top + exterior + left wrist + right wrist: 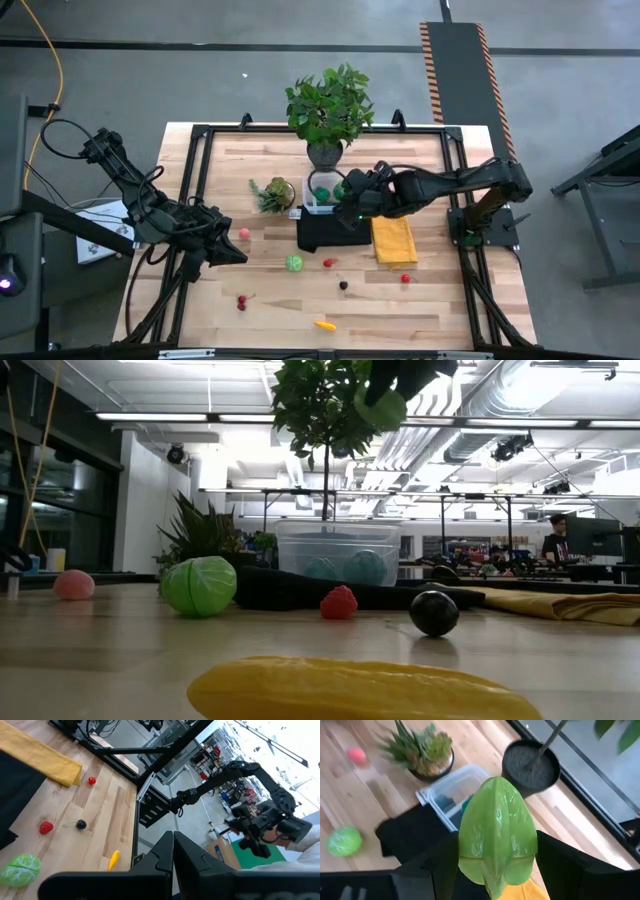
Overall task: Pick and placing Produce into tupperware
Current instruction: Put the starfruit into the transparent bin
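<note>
The right pincer [496, 870] pinches a light green leafy toy vegetable [496, 827], held in the air above the clear tupperware [454, 790] on the wooden counter [270, 300]. Two dark green balls [365, 567] already sit inside it. The left pincer [173, 851], pressed together, waits near the counter's left edge

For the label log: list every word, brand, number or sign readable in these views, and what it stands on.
None can be read. No lettering shows on the tupperware, the produce, the cloths or the plant pots. Signs in the room behind the table are too small to read.
</note>
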Controlling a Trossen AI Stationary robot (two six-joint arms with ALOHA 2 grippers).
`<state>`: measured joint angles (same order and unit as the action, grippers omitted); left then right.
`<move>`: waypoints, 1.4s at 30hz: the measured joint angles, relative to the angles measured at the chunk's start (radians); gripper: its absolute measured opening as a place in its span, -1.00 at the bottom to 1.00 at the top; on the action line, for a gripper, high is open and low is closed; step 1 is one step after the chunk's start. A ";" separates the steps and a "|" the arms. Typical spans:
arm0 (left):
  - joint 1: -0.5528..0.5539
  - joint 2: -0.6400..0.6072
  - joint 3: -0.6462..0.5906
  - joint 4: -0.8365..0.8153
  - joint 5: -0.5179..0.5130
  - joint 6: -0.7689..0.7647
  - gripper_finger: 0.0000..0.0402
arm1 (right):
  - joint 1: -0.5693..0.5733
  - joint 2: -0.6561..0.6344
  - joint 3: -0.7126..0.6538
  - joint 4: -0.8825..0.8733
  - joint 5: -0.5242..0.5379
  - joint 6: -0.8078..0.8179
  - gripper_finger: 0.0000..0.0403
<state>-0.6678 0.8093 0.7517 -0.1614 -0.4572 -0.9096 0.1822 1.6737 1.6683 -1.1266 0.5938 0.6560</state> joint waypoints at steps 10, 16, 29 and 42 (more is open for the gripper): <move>0.000 0.000 0.000 -0.022 0.000 -0.003 -1.00 | 0.004 0.000 -0.159 0.171 0.001 0.051 0.08; 0.000 0.000 0.000 -0.023 0.000 -0.004 -1.00 | -0.005 0.000 -0.224 0.289 0.000 0.061 0.08; 0.000 0.000 0.000 -0.031 0.000 -0.004 -1.00 | -0.062 0.000 -0.349 0.535 -0.027 0.062 0.08; 0.000 0.000 0.000 -0.052 0.000 -0.004 -1.00 | -0.143 0.000 -0.411 0.713 -0.053 0.061 0.08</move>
<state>-0.6678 0.8093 0.7517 -0.2138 -0.4568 -0.9134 0.0394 1.6741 1.2575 -0.4138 0.5404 0.7174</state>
